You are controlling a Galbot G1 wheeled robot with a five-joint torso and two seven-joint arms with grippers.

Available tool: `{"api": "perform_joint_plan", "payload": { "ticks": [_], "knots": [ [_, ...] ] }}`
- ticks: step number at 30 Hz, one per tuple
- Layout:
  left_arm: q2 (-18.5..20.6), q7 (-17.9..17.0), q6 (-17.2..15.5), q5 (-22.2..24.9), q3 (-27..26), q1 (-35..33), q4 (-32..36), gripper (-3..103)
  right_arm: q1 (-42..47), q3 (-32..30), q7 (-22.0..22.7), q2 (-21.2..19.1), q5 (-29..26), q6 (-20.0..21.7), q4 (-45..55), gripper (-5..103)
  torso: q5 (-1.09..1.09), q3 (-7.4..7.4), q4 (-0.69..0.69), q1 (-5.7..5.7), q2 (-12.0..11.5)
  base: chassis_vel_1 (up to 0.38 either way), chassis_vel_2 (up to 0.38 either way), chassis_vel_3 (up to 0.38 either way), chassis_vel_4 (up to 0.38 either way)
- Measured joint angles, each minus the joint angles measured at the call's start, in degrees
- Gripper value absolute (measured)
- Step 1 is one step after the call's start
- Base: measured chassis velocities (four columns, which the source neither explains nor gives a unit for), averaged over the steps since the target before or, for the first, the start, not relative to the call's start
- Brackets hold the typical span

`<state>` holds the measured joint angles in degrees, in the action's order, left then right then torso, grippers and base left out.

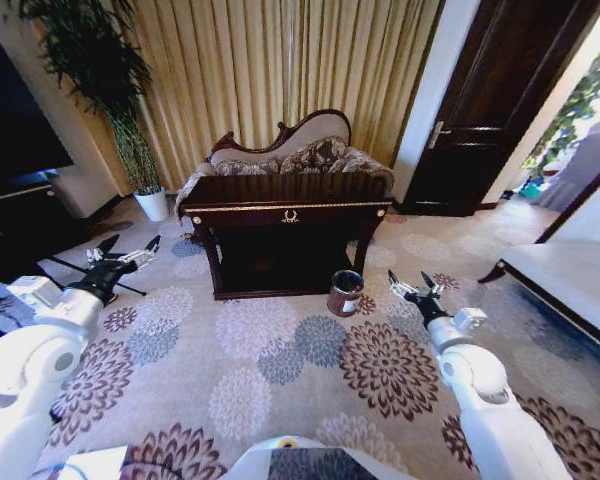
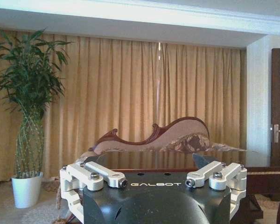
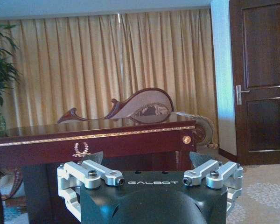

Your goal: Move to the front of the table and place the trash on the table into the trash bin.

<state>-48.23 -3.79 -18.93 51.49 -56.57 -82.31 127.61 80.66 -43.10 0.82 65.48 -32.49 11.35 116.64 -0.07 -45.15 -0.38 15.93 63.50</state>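
Bench (image 1: 285,214) ahead across the flowered carpet (image 1: 280,370), in front of a sofa (image 1: 310,150) and curtains (image 1: 280,60). Bin (image 1: 345,293) upright on the carpet just beside the bench's front right leg. Trash on the bench top not discernible. Left gripper (image 1: 128,249) raised at left, fingers spread wide, empty. Right gripper (image 1: 412,283) raised near the bin, likewise wide and empty.
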Motion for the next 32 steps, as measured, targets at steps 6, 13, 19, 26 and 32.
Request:
{"api": "perform_joint_plan", "payload": {
  "ticks": [6,13,19,26,32],
  "knots": [
    [-0.17,0.04,0.08,0.00,-0.19,-0.21,0.19,100,0.15,0.58,-0.05,0.45,0.43,-0.65,-0.53,100,0.05,0.00,-0.04,0.00,0.00,0.103,-0.055,-0.068,0.059],
    [-2.59,-1.52,1.29,-0.74,-0.29,-1.17,0.82,100,0.01,0.71,2.57,0.75,3.90,0.23,1.21,100,0.07,-0.03,-0.02,0.05,-0.04,0.000,0.004,0.000,-0.007],
    [-5.57,-2.03,2.86,-3.28,-0.64,-3.06,1.54,100,-0.04,0.66,6.20,0.85,7.23,2.93,4.59,100,0.06,-0.01,-0.03,0.02,-0.03,0.000,0.000,0.000,0.000],
    [-8.48,-0.85,4.06,-4.34,-2.53,-6.90,3.26,100,0.62,0.73,6.63,-1.09,0.91,7.91,12.77,100,0.07,-0.01,-0.02,0.02,-0.03,0.000,0.000,0.000,0.000],
    [-9.14,1.80,2.75,-1.28,-5.10,-8.53,4.68,100,1.60,0.10,7.29,-2.92,-7.04,14.78,21.26,100,0.07,-0.01,-0.03,0.02,-0.02,0.000,0.000,0.000,0.000]
  ]
}}
